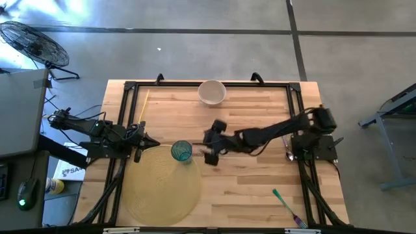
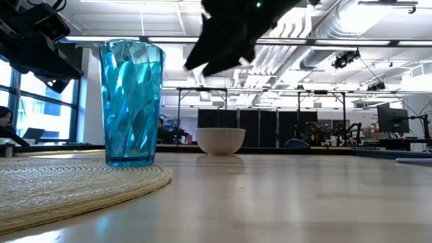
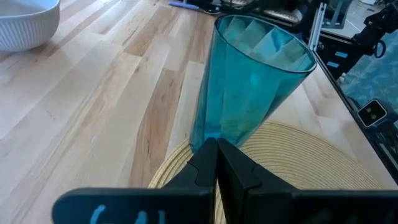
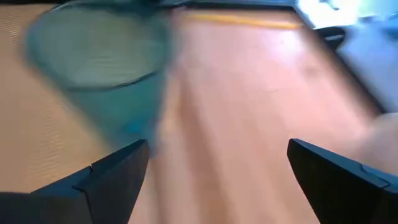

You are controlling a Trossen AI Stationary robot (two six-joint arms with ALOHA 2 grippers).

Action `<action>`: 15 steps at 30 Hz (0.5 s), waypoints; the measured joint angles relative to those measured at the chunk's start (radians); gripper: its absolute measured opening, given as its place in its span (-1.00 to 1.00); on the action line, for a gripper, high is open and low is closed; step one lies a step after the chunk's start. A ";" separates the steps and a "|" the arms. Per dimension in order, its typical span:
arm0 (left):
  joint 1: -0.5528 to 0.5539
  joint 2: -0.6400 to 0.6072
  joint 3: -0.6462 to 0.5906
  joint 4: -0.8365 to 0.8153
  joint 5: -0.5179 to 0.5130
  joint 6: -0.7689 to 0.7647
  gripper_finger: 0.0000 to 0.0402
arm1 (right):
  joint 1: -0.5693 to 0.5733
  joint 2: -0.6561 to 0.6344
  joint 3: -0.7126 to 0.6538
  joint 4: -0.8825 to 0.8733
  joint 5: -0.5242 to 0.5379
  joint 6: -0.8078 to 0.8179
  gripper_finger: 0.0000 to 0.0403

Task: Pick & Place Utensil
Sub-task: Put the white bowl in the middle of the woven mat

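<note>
- Utensil (image 1: 285,203), green-handled with a purple end, is lying on the worktop (image 1: 260,175) at the near right corner, well apart from both grippers and touched by neither
- Round woven placemat (image 1: 159,185) is covering the near left part of the worktop, reaching almost to its near edge
- Blue tumbler (image 1: 181,151) is standing upright on the far edge of the placemat; the low view is showing it with ridged, see-through walls and its base on the woven rim
- Left gripper (image 1: 151,142) is waiting at the left side of the worktop, just beside the tumbler and pointing at it; in the left wrist view its fingers (image 3: 205,168) are pressing together, with nothing between them and the tumbler's base right in front
- Right gripper (image 1: 209,148) is hanging above the middle of the worktop, just to the right of the tumbler, its arm reaching in from the right side
- Right wrist view is showing that gripper's fingers (image 4: 115,177) spreading wide apart, holding nothing, with the tumbler ahead of them to one side and bare wood between them
- White bowl (image 1: 212,91) is sitting at the far edge of the worktop near its middle, well apart from the tumbler and both grippers
- Thin yellow stick (image 1: 143,107) is lying along the far left part of the worktop, beside the black frame rail
</note>
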 joint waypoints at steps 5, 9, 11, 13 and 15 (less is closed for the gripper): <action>0.000 0.000 0.000 0.000 0.000 0.001 -1.00 | -0.109 -0.094 0.000 -0.079 0.032 -0.044 0.81; 0.000 0.000 0.000 0.002 -0.001 0.003 -1.00 | -0.245 -0.101 0.001 -0.082 -0.094 -0.049 0.74; 0.000 0.000 0.000 0.003 -0.001 0.003 -1.00 | -0.310 -0.078 0.001 -0.082 -0.170 -0.050 0.70; 0.000 0.000 0.000 0.005 -0.001 0.003 -1.00 | -0.361 -0.048 0.001 -0.082 -0.222 -0.052 0.65; 0.000 0.000 0.000 0.006 -0.001 0.003 -1.00 | -0.397 -0.011 0.001 -0.075 -0.256 -0.068 0.61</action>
